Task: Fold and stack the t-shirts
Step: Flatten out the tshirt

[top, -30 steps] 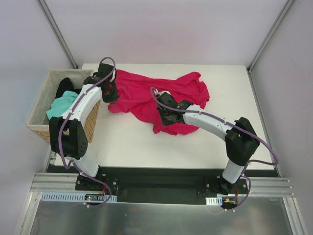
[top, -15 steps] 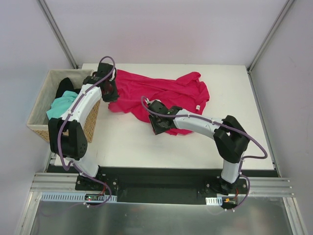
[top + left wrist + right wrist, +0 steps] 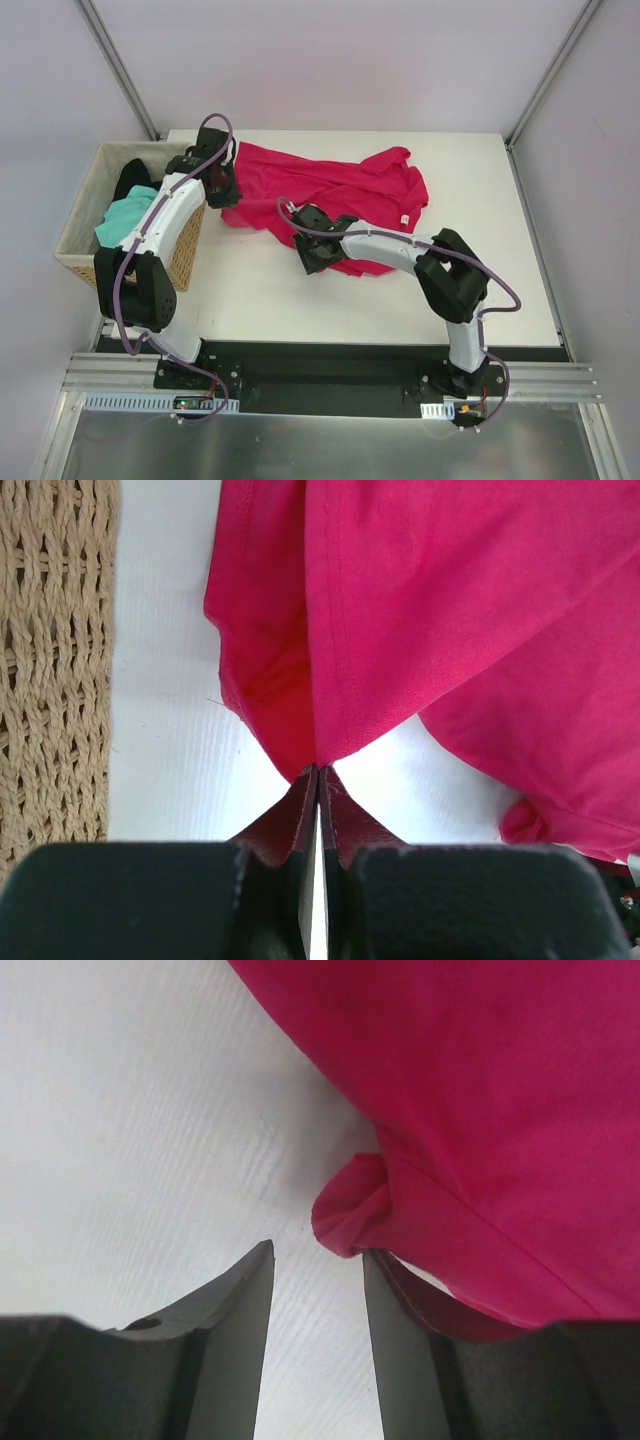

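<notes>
A crimson t-shirt [image 3: 330, 190] lies crumpled across the back of the white table. My left gripper [image 3: 222, 188] is at its left edge, next to the basket. In the left wrist view this gripper [image 3: 318, 772] is shut on a pinched fold of the crimson cloth [image 3: 450, 610]. My right gripper [image 3: 308, 256] is at the shirt's near-left edge, low over the table. In the right wrist view it [image 3: 318, 1255] is open, nothing lies between its fingers, and a rolled hem corner [image 3: 350, 1210] lies just ahead of the right finger. A mint-green t-shirt [image 3: 125, 215] and a black t-shirt [image 3: 135, 178] lie in the basket.
A tan wicker basket [image 3: 72, 232] stands off the table's left edge; its woven wall [image 3: 50, 660] is close beside my left gripper. Bare white table [image 3: 260, 290] stretches between the shirt and the arm bases. Grey walls and frame posts surround the table.
My right gripper has slid left along the shirt's near edge and its jaws have opened. The left gripper has kept its grip and place.
</notes>
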